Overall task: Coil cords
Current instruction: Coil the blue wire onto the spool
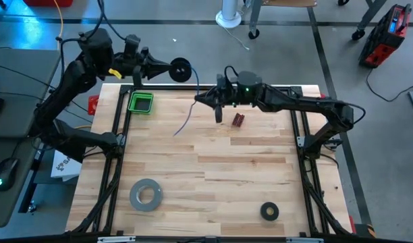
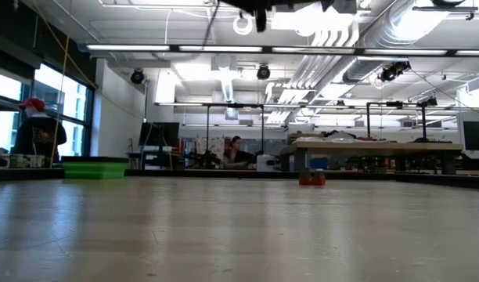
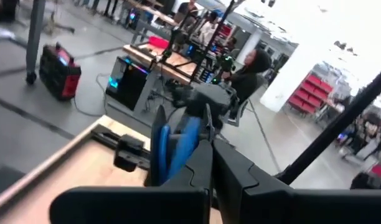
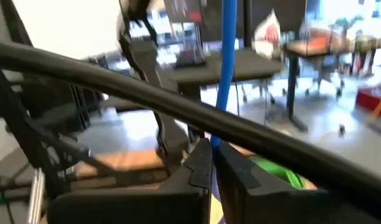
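The blue cord (image 1: pixel 190 108) runs from the small black spool (image 1: pixel 181 69) down toward the bench (image 1: pixel 213 175), its loose end hanging over the wood. The spool sits past the bench's far edge, clamped in the left hand (image 1: pixel 167 67), whose fingers (image 3: pixel 197 171) are together around it with blue windings showing between them. The right hand (image 1: pixel 198 98) is clamped on the cord partway along, fingers (image 4: pixel 200 168) together with the blue strand rising from between them. Near it a small red-brown object (image 1: pixel 238 121) lies on the bench; a green tray (image 1: pixel 140 102) sits at the far left corner, a grey tape roll (image 1: pixel 146 194) and a black ring (image 1: pixel 269 211) lie at the near side
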You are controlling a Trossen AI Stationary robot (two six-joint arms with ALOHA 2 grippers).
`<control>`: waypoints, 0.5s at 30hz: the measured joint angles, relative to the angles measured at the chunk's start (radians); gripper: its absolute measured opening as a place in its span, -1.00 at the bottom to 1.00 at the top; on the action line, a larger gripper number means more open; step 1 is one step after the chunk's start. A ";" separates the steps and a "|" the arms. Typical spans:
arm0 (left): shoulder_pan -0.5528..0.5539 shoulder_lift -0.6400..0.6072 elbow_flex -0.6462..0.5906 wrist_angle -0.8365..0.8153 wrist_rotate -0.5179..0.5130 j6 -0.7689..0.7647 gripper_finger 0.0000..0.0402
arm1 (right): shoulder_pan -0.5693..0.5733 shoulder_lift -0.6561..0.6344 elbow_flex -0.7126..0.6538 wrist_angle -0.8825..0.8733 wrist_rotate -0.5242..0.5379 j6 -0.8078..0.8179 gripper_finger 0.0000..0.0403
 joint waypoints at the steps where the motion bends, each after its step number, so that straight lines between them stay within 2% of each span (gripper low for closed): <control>1: -0.001 0.007 0.000 0.009 0.001 -0.028 -1.00 | 0.014 0.001 0.000 0.033 0.017 0.006 -0.98; 8: -0.014 0.065 -0.001 0.167 0.069 -0.223 -1.00 | 0.093 0.059 0.000 0.256 0.092 0.038 -0.99; 12: -0.014 0.079 -0.001 0.182 0.128 -0.309 -1.00 | 0.113 0.065 0.000 0.275 0.120 0.041 -0.99; 15: -0.015 0.079 -0.001 0.185 0.130 -0.350 -1.00 | 0.125 0.066 0.000 0.289 0.123 0.041 -1.00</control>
